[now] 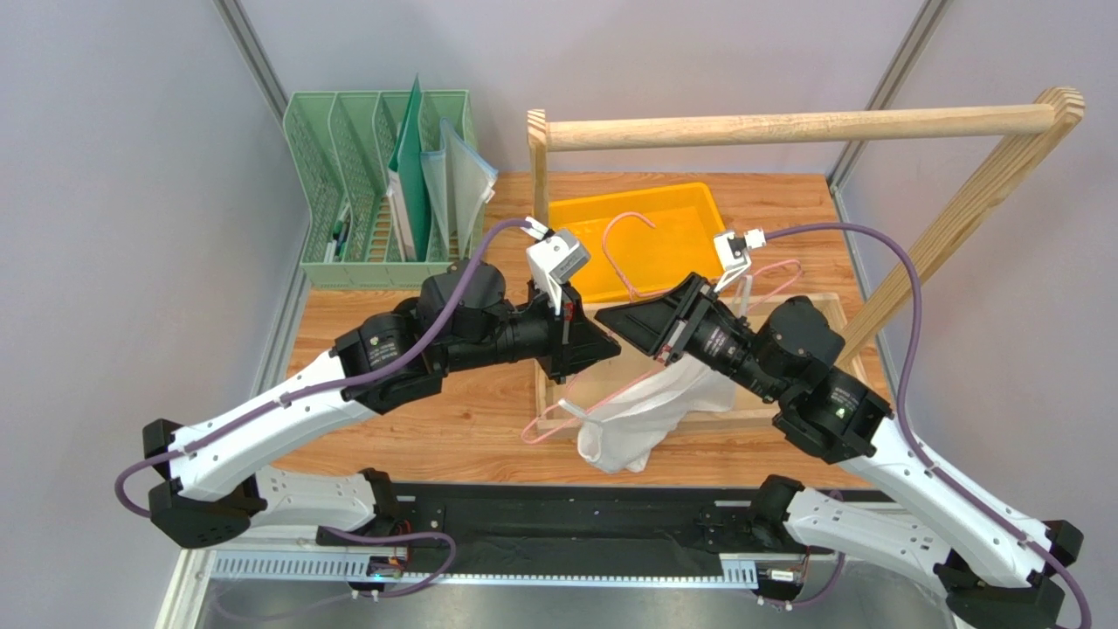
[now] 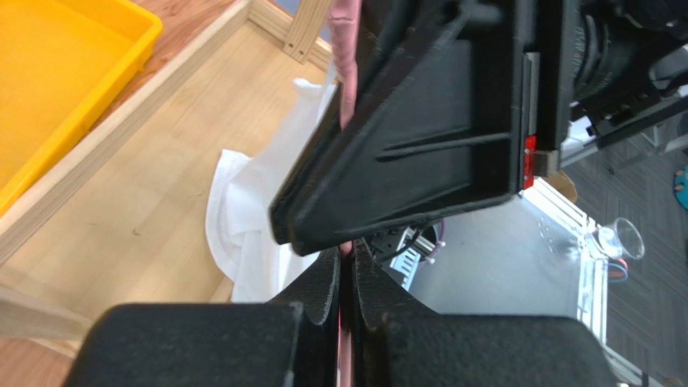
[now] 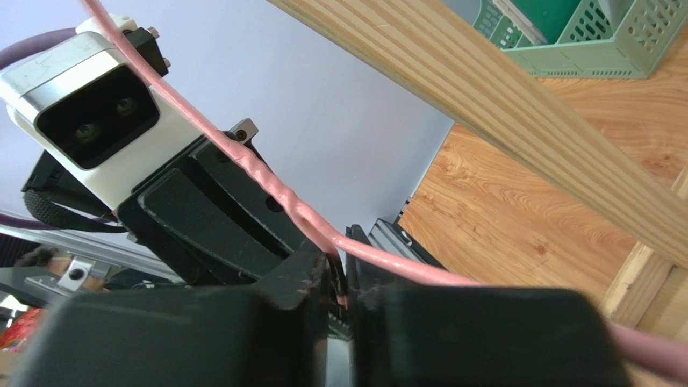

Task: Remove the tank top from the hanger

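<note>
Green mesh plastic file rack (image 1: 381,184) holding upright folders stands at the back left of the brown wooden table (image 1: 446,419). To its right, the left gripper (image 1: 608,349) reaches toward the middle. In the left wrist view its two black fingers (image 2: 323,282) are pressed together, with a strip of pink wire pinched between them.

That wire belongs to the thin pink wire hanger (image 3: 242,165), which is held up over the centre of the table. Its curved hook points toward the back, over the shallow yellow plastic tray (image 1: 689,243).

The small white fabric tank top (image 1: 637,419) is on the hanger's lower part. It sags from there in a crumpled bundle, with part of its cloth hanging above the pale wooden base board (image 2: 145,185) below.

The right gripper (image 1: 601,316) meets the left one tip to tip from the other side. In the right wrist view its jaws are drawn almost together, with only a narrow gap. The hanger's wire sits in that gap just below the twisted neck, and this gripper is opening around it.

Behind and to the right, the large pale wooden rail frame (image 1: 787,127) spans the back of the table, and its slanted leg comes down at the far right.
</note>
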Robot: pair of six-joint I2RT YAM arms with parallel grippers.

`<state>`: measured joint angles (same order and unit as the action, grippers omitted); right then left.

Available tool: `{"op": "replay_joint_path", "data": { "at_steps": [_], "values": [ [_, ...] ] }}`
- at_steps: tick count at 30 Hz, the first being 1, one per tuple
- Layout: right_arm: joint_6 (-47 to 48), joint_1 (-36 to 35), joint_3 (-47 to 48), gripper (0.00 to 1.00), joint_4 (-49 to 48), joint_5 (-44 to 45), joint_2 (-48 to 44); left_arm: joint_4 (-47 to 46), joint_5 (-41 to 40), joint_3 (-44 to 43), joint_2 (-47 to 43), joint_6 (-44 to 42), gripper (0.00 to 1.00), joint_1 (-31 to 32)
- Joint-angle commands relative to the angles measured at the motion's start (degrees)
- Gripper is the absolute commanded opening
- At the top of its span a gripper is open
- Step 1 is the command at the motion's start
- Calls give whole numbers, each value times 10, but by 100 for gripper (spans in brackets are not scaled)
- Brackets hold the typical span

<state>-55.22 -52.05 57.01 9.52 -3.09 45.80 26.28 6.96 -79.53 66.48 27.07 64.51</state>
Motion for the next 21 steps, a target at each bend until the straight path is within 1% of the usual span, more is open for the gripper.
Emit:
{"op": "replay_joint_path", "data": {
  "at_steps": [1, 2, 3, 4, 5, 6, 8, 10, 12, 15, 18, 19, 21],
  "values": [
    [9, -3, 2, 27, 16, 8, -19, -10, -31, 2, -23, -16, 0, 1],
    [21, -3, 7, 35, 41, 9, -21, -4, -38, 2, -28, -17, 0, 1],
    [27, -2, 11, 45, 55, 12, -21, 2, -51, 2, -31, -21, 0, 1],
    [35, -2, 15, 51, 73, 19, -23, 13, -56, 1, -33, -24, 0, 1],
    [50, -3, 20, 61, 107, 24, -23, 19, -62, 1, -39, -26, 0, 1],
    [57, -3, 20, 66, 123, 28, -28, 25, -68, 0, -42, -31, 0, 1],
    [84, -3, 21, 73, 170, 30, -34, 39, -84, 0, -53, -36, 0, 1],
    [108, -2, 27, 75, 218, 50, -48, 54, -92, 2, -64, -45, 0, 1],
    [137, -3, 39, 75, 252, 57, -69, 72, -101, 4, -71, -51, 0, 1],
    [168, -3, 57, 74, 302, 92, -98, 92, -107, 9, -83, -60, 0, 1],
    [188, -2, 76, 70, 339, 148, -126, 102, -103, 16, -94, -61, 0, 1],
    [199, -2, 84, 68, 349, 178, -130, 103, -101, 18, -100, -61, 0, 1],
    [211, -3, 88, 64, 351, 200, -128, 103, -93, 24, -106, -57, 0, 1]
  ]
}}
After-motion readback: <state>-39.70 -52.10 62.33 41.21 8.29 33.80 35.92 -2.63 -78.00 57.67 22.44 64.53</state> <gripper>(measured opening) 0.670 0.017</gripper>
